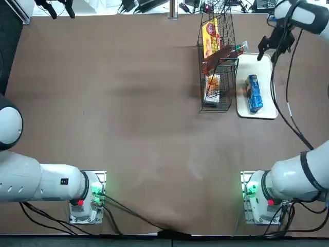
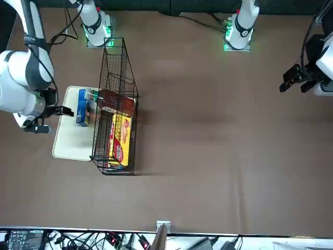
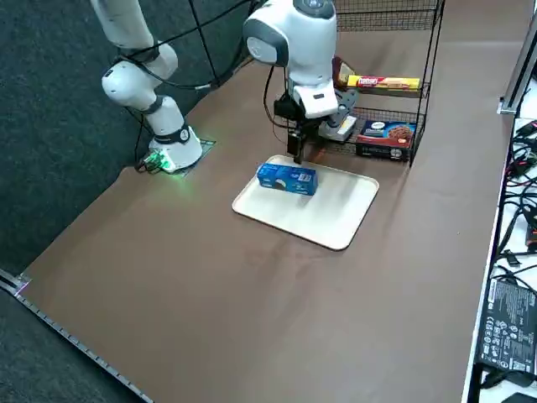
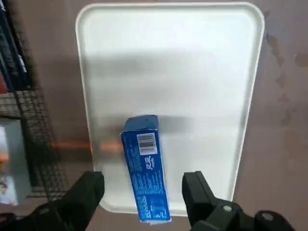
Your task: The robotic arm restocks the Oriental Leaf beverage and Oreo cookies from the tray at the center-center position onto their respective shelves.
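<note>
Seen from left to right in the overhead camera, a dark wire rack [image 1: 230,98] stands on the brown table [image 1: 128,123], just beside the tray. On my feed, a yellow-and-red box [image 1: 210,37] shows through its mesh at the end farther from the arm bases, and a white carton [image 1: 212,88] with a food picture shows at the nearer end. Between them, the Oriental Leaf bottle [image 1: 218,59], dark reddish-brown, lies on its side in the rack, its neck poking out past the mesh toward the tray. From the right side view, I also see a blue-and-red box [image 3: 387,134] on a tier below the yellow one.

To the right of the rack, the white tray [image 1: 244,64] lies flat with the blue Oreo packet [image 1: 254,93] on it, toward the end nearer the arm bases. The packet's barcode faces my wrist camera.

Farthest right, my right gripper [image 4: 143,186] hangs above the tray, on the side away from the rack. Its two black fingers [image 4: 89,190] are parted and released, gripping nothing. The wrist camera shows me the packet in line with the gap between them, touched by neither.
</note>
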You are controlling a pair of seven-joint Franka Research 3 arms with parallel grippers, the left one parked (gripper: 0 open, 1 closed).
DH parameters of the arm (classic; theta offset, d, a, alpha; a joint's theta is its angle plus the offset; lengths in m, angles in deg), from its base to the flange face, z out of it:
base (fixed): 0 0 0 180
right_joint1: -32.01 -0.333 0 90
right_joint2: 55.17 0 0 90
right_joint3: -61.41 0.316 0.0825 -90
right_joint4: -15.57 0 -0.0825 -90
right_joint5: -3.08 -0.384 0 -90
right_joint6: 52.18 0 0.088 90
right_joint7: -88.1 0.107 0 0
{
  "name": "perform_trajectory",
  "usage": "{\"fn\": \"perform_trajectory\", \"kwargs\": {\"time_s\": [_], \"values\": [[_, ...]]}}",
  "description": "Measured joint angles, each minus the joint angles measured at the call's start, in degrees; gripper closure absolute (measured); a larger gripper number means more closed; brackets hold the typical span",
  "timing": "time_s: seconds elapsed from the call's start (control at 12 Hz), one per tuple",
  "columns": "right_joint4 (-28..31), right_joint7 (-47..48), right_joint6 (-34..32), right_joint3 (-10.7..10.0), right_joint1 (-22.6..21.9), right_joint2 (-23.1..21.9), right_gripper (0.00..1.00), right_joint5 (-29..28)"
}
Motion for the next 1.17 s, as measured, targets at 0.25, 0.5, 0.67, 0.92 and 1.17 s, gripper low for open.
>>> {"fn": "perform_trajectory", "kwargs": {"time_s": [0.25,0.5,0.67,0.92,1.17], "values": [[4.93,-0.24,5.28,0.12,-0.31,-0.02,0.0,0.59],[13.21,-2.85,14.3,0.11,-0.23,-0.57,0.0,0.72],[15.37,-3.19,16.47,0.1,-0.14,-0.95,0.0,0.74],[16.7,-3.42,18.94,0.1,-0.15,-1.02,0.0,0.74],[17.2,-3.57,20.13,0.19,-0.31,-0.93,0.0,0.74]]}}
